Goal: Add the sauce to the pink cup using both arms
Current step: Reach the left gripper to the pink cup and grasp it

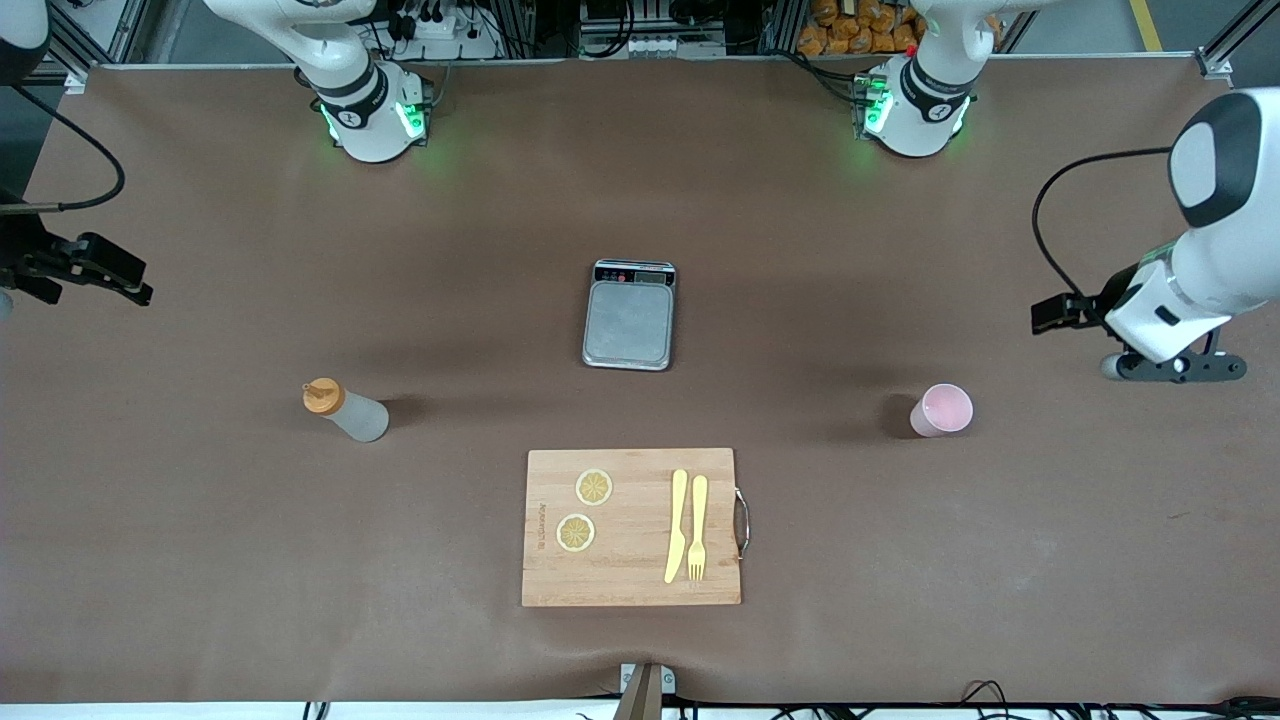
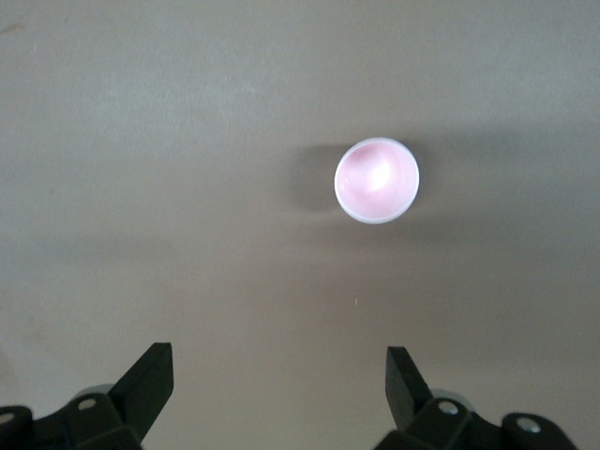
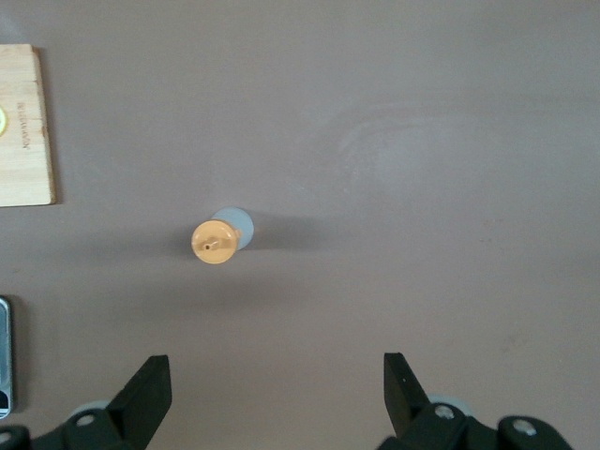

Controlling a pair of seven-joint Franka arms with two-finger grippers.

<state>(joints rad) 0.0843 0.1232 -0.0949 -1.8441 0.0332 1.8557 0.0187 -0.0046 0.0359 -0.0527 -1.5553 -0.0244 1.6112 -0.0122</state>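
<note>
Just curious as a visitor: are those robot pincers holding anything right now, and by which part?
Nothing is held. The left pincer hangs open over the pink cup; the right pincer hangs open over the sauce bottle.

— On the brown table (image 1: 200, 560): grey scale (image 1: 629, 322) mid-table, display edge toward the bases.
— Nearer the camera?
— Wooden cutting board (image 1: 632, 580), metal handle (image 1: 741, 520) on its edge.
— On the board?
— Two lemon slices (image 1: 594, 487) (image 1: 575, 532), one nearer. Yellow knife (image 1: 677, 525) and yellow fork (image 1: 698, 527) side by side, near the handle.
</note>
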